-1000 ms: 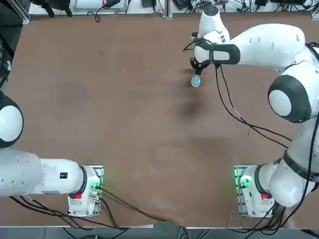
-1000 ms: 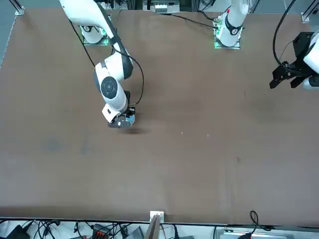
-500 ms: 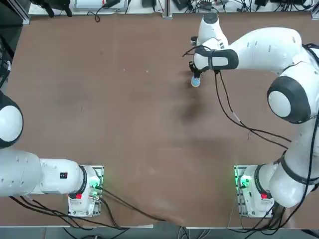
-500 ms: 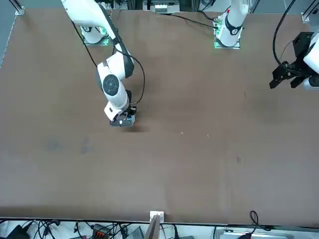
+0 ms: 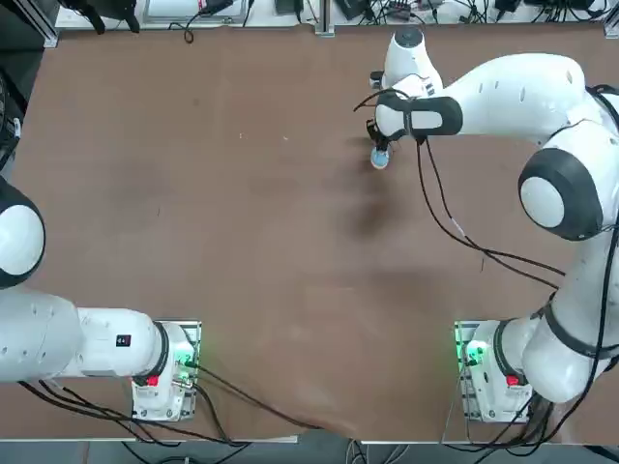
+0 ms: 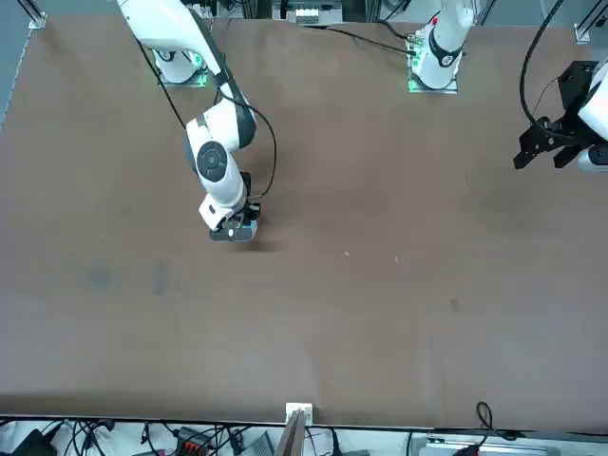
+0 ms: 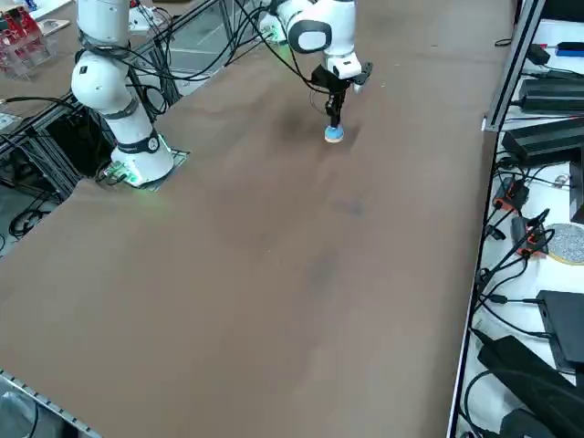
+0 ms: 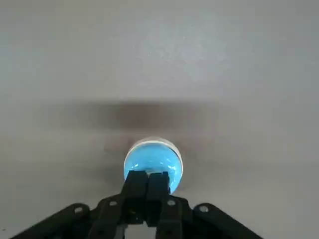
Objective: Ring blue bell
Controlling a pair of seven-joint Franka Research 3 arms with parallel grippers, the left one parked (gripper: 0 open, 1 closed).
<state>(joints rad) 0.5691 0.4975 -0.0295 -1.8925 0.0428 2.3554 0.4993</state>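
On the brown table (image 5: 242,242), toward its far edge, we see the right gripper (image 7: 332,117) directly above the blue bell (image 8: 153,158), its two fingers closed together, gripping nothing. We judge that the pressing step is in hand; next, we should push straight down on the top button, then lift away.
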